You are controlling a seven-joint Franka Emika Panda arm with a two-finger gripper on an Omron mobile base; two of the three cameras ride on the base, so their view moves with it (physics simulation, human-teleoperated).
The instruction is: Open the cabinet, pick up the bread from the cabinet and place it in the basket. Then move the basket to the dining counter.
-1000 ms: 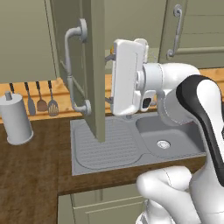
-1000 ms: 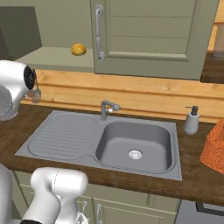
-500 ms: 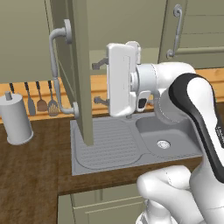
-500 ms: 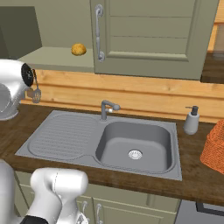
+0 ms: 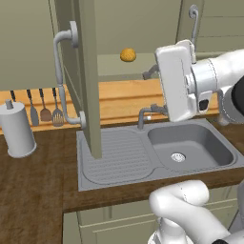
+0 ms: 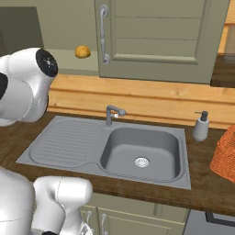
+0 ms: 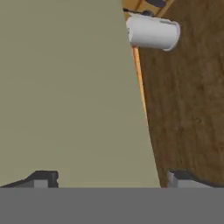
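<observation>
The cabinet has its left door swung wide open, edge-on to the left base view, with the bar handle on its left side. The right door is closed. The bread, a small golden bun, sits on the open shelf. My gripper hangs over the sink, right of the open door, pointing at it. It is open with nothing between its fingers, and in the hand view the gripper faces the door's plain inner face. The orange basket stands on the counter at the far right. The dining counter is out of view.
A grey sink with a faucet is set in the dark wood counter. A soap dispenser stands beside the basket. At the left are a white paper towel roll and hanging utensils.
The cabinet door has swung further open to the left, and the bread now shows in the left base view. My hand has drawn back to the right, away from the door, still open.
</observation>
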